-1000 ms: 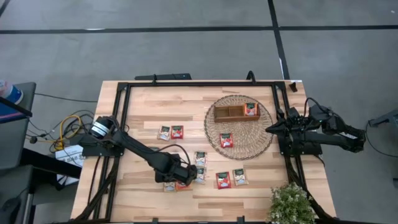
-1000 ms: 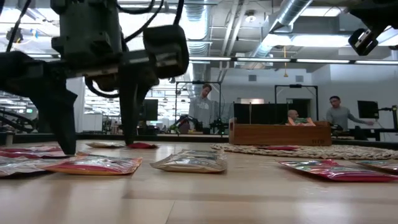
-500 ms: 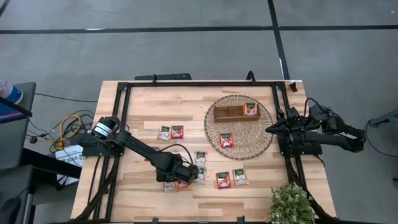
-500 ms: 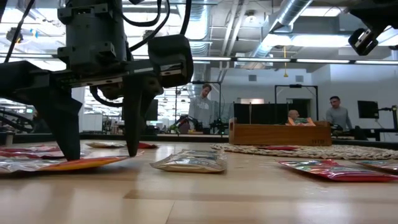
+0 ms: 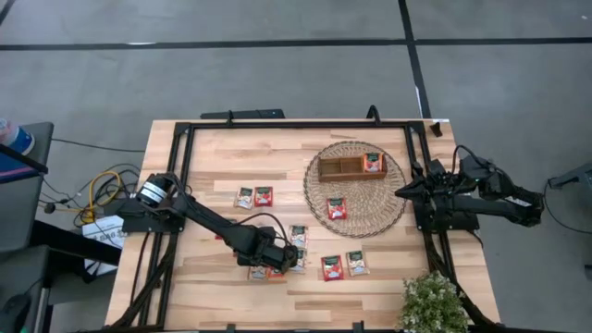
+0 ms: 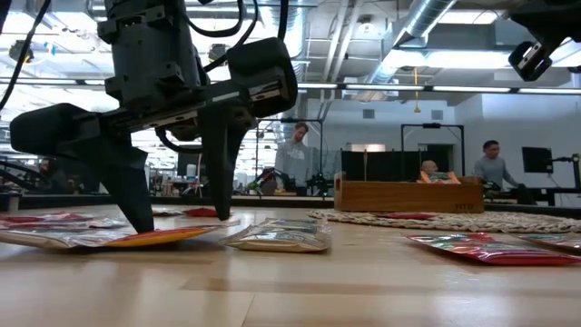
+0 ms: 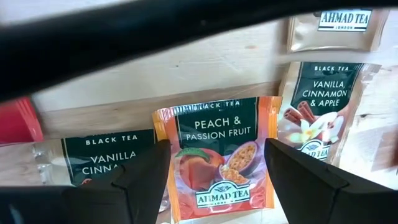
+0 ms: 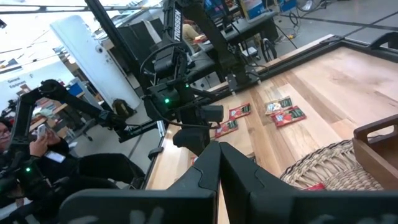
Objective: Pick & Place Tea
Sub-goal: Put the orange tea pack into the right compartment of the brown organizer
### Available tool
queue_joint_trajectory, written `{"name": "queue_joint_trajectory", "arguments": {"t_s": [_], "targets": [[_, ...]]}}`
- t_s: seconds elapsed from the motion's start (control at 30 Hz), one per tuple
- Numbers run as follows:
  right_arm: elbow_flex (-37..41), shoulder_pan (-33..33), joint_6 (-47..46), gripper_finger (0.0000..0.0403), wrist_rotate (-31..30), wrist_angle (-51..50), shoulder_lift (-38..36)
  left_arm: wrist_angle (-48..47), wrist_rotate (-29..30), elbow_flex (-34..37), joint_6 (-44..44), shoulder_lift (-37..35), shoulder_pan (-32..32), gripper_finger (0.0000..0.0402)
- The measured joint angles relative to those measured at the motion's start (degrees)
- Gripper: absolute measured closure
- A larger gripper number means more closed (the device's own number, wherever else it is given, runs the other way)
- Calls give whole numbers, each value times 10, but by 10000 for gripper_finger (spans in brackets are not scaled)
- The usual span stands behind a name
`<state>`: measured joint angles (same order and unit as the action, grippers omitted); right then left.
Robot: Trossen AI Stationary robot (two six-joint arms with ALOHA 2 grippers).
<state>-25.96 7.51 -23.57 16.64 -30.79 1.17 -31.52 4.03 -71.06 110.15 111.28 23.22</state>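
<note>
Several small tea sachets lie flat on the wooden table. My left gripper [image 5: 280, 264] points down over the near-left cluster, open. Its two fingers stand on either side of an orange-red peach sachet [image 7: 217, 155], with the tips down at table height [image 6: 182, 224]. Pale vanilla sachets [image 7: 317, 118] lie beside it. The wooden tray [image 5: 338, 169] stands on the wicker mat [image 5: 388, 208] and holds one red sachet [image 5: 373, 163]. Another red sachet [image 5: 336, 208] lies on the mat. My right gripper [image 5: 400, 192] hovers shut at the table's right edge. My left gripper comes at the peach sachet from above, one finger [image 7: 143, 180] at each of two opposite edges. The sachet [image 6: 154, 238] lies on the table with one edge slightly raised. Whether the fingertips touch it, I cannot tell.
More sachets lie at the table's middle left [image 5: 254, 196] and near the front [image 5: 344, 265]. A black frame rail [image 5: 185, 185] runs round the table. A potted plant [image 5: 433, 301] stands at the near right corner. People [image 6: 495, 168] are in the room behind.
My left gripper has rolled about its own pointing line, so its fingers now slant in the low view. It has sunk slightly over the orange-red sachet and stays open. The sachet's edge between the fingers has tipped up a little.
</note>
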Motion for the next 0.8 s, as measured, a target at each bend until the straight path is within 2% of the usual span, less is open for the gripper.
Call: {"name": "queue_joint_trajectory", "arguments": {"t_s": [0.27, 0.8], "targets": [[0, 0, 0, 402, 0, 0, 0, -4, -3, 0, -5, 0, 0, 145], [0, 0, 0, 402, -1, 25, 0, -94, -27, -1, -17, 2, 0, 155]]}}
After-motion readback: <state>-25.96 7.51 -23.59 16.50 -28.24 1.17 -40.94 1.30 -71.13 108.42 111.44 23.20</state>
